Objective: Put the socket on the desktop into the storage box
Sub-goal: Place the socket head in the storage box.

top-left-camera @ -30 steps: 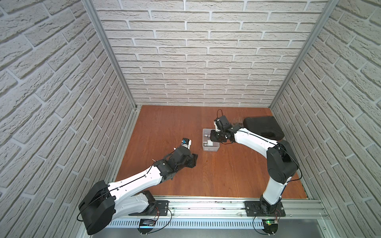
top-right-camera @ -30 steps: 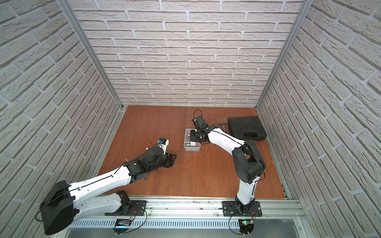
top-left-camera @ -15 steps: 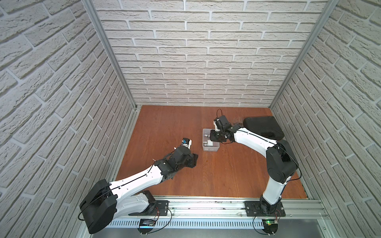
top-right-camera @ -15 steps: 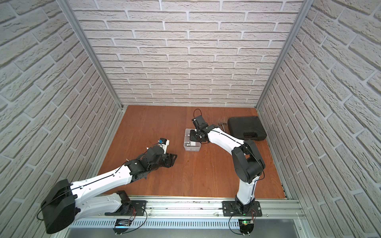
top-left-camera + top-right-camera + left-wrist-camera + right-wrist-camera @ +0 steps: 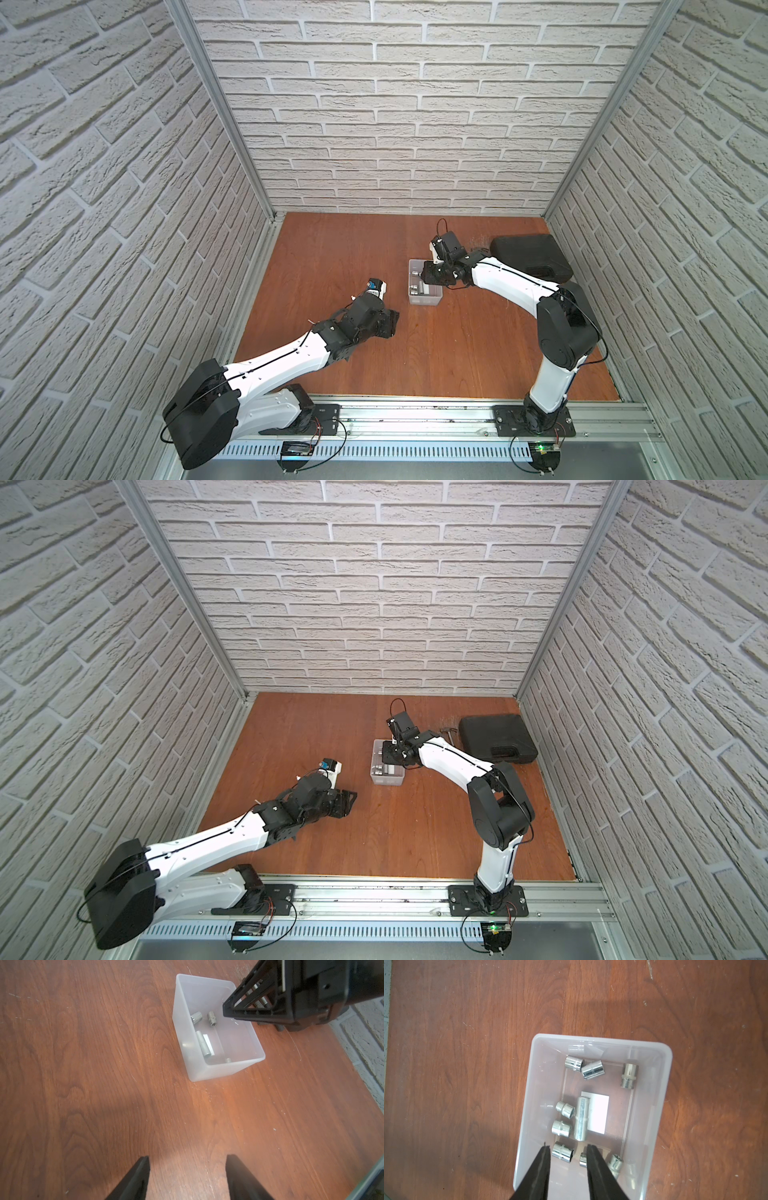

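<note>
My right gripper holds its two black fingers a narrow gap apart, gripping nothing. Seen through that gap, a small chrome cylindrical socket lies on its side on the floor of the pale translucent plastic storage box, close to one fingertip. I cannot tell whether they touch. A second short socket is half hidden behind my other finger. Further in, more chrome sockets lie loose, among them a long one resting partly over the white square mark on the box floor.

In both top views the box sits just right of centre on the reddish-brown wood-grain desktop, with my right wrist over its right edge. A large black plastic case lies to the upper right of it, near the brick wall.

My left gripper is lower left of the box and well apart from it, fingers spread wide over bare board.
</note>
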